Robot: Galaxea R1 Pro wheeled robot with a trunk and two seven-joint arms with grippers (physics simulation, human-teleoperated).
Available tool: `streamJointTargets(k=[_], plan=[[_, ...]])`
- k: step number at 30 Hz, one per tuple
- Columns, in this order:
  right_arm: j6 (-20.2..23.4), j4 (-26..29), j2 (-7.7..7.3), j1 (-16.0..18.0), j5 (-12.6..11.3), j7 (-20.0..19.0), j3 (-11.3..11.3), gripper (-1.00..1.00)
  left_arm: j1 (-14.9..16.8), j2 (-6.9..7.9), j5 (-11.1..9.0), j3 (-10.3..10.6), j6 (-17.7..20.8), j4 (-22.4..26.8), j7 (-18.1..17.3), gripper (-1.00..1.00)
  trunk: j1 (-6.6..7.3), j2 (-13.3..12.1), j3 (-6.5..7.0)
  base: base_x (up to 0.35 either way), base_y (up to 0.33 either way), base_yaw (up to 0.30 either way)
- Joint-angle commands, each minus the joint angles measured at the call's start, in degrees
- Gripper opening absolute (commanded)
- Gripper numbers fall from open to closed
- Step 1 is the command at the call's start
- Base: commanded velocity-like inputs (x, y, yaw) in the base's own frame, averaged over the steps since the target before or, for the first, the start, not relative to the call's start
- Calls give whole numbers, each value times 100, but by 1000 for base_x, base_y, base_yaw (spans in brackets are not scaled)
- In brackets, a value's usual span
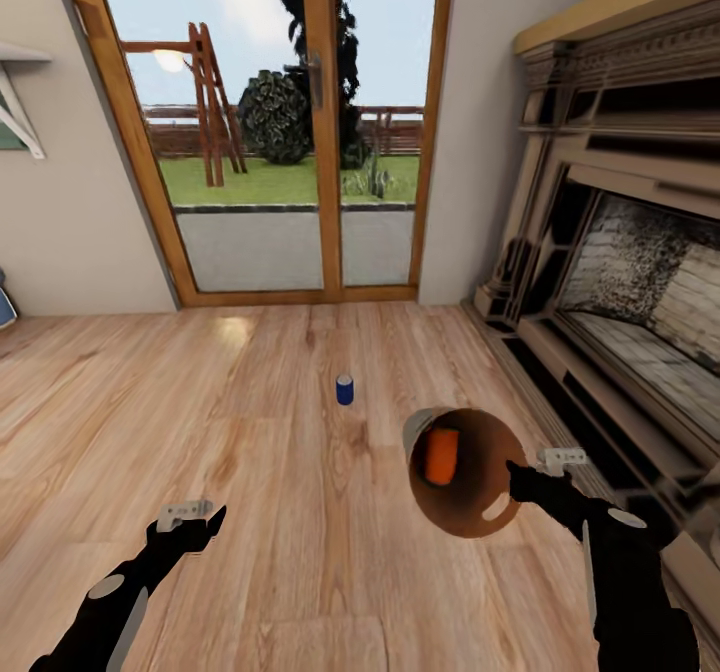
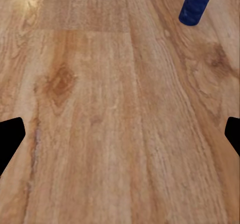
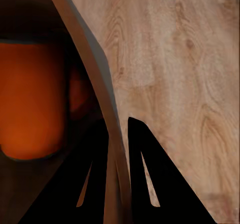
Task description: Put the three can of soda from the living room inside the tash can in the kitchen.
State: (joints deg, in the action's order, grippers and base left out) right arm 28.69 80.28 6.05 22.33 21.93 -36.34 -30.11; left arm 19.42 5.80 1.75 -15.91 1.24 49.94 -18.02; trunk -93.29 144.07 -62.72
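On the plank floor stands a blue can (left jaws released, right jaws clenching bin).

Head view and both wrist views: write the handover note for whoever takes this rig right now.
Right gripper: jaws shut on the rim of the trash can, held tilted with its opening toward the head camera.
Left gripper: jaws open, empty, low over the wood floor.
Done: orange can is inside the trash can.
Left: blue can stands upright on the floor ahead, near the glass doors; bin it. Third can is already inside the trash can. Then carry the trash can to the kitchen.
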Motion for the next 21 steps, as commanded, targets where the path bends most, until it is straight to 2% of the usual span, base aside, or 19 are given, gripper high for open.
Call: streamJointTargets(k=[1, 2, 3, 4, 7, 10, 13, 21], plan=[[895, 159, -105, 87, -88, -38, 4, -100, 1, 0, 0, 1, -1, -3, 0, 100, 1, 0, 1, 322, 0, 0], [1215, 181, -168, 129, 7, -38, 6, -100, 1, 0, 0, 1, -1, -3, 0, 100, 1, 0, 1, 322, 0, 0], [2217, 204, -367, 267, 313, -53, 10, -100, 1, 0, 0, 1, -1, -4, 0, 100, 1, 0, 1, 322, 0, 0], [2652, 195, -496, 351, 461, -74, 8, -100, 1, 0, 0, 1, -1, -8, 0, 100, 1, 0, 1, 322, 0, 0], [3088, 181, -696, 447, 626, -100, 0, -100, 1, -4, -7, 1, -11, -66, 0, 100, 1, 0, 1, 322, 0, 0], [3131, 69, -854, 498, 712, -113, -25, -100, 4, -5, -11, 1, -73, -117, 0, 100, 1, 0, 1, 322, 0, 0], [3131, -146, -926, 517, 749, -117, -28, -100, 8, -13, -18, 1, -101, -134, 0, 100, 1, 0, 1, 322, 0, 0], [3131, -565, -931, 606, 776, -119, 29, -100, 6, -18, -33, 1, -115, -142, 0, 100, 1, 0, 1, 322, 0, 0]])
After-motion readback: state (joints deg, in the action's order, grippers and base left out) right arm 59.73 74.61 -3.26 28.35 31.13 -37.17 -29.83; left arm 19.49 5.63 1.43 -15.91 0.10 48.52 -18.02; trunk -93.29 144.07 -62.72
